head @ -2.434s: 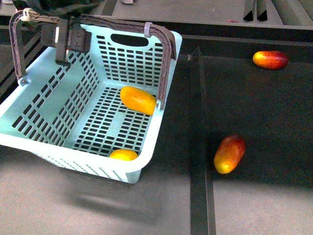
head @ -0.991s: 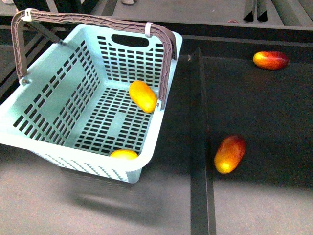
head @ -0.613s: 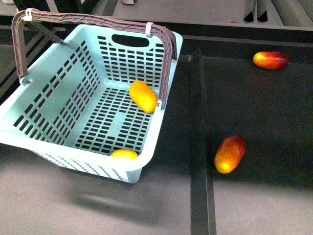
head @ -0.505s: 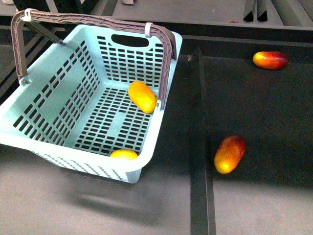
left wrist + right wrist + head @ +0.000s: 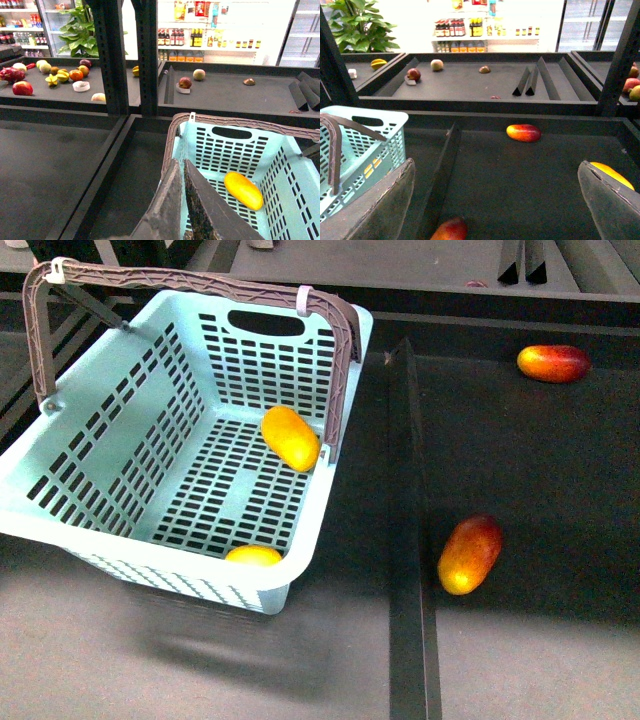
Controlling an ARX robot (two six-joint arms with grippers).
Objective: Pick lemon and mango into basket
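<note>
In the front view you see the basket (image 5: 90,475) with the mango (image 5: 291,437) lying on its slotted floor against the right wall, under the brown handle (image 5: 200,282). The lemon (image 5: 253,555) sits in the near corner of the basket. Two red-blushed fruits (image 5: 470,554) (image 5: 553,363) lie on the dark shelf (image 5: 530,460), well apart from the basket.

In the left wrist view, the left gripper (image 5: 183,172) has its fingers pressed together, above the basket rim; the mango (image 5: 243,190) is inside.

In the right wrist view, the right gripper (image 5: 497,192) is spread wide apart and holds nothing.
</note>
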